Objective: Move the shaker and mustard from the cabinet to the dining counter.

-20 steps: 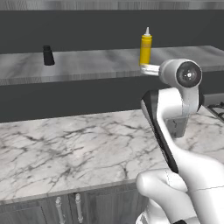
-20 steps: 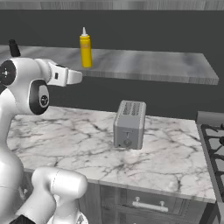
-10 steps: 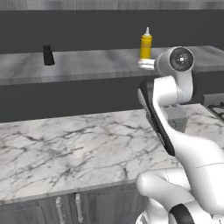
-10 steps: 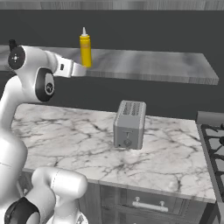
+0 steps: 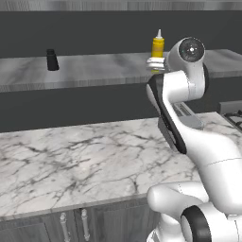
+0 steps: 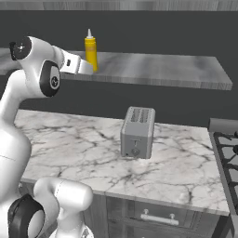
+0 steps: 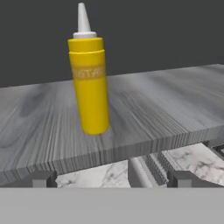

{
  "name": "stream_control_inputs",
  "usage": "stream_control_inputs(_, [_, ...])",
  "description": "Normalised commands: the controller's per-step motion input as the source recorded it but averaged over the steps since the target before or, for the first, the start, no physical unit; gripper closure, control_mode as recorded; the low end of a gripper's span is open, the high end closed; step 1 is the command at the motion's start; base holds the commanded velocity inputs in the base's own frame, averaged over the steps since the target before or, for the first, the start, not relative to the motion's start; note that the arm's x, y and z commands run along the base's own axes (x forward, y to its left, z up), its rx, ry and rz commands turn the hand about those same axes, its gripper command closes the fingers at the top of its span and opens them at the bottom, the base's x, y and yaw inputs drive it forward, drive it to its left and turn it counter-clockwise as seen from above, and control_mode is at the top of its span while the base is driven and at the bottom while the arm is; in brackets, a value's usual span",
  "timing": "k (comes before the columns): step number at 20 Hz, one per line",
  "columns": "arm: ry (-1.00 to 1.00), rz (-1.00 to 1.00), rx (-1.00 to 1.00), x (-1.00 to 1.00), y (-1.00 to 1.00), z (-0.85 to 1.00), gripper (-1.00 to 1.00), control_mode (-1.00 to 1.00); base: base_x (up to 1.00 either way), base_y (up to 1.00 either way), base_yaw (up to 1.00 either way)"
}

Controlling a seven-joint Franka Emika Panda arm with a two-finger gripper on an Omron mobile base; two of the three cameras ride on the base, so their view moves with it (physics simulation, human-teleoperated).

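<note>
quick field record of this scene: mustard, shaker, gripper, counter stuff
mustard: upright on the cabinet shelf, near its front edge
shaker: upright on the same shelf, well apart from the mustard
gripper: open, facing the mustard, short of it, nothing held
toaster: on the marble counter below the shelf
stove: at the counter's end

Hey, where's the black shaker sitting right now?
The shaker stands upright at the left end of the grey cabinet shelf in the left base view, well left of the mustard and the open hand.
</note>
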Motion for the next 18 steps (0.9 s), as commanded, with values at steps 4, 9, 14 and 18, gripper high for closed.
stream_control_inputs(4, [-0.02, 0.0, 0.0, 0.06, 0.0, 0.0, -1.0, -1.0, 0.0, 0.0, 0.0])
stream_control_inputs(9, [-0.03, 0.01, 0.0, 0.14, -0.03, 0.0, -1.0, -1.0, 0.0, 0.0, 0.0])
stream_control_inputs(14, [-0.01, 0.02, 0.0, 0.19, -0.1, 0.0, -1.0, -1.0, 0.0, 0.0, 0.0])
stream_control_inputs(18, [0.0, 0.01, 0.0, 0.23, -0.03, 0.0, -1.0, -1.0, 0.0, 0.0, 0.0])
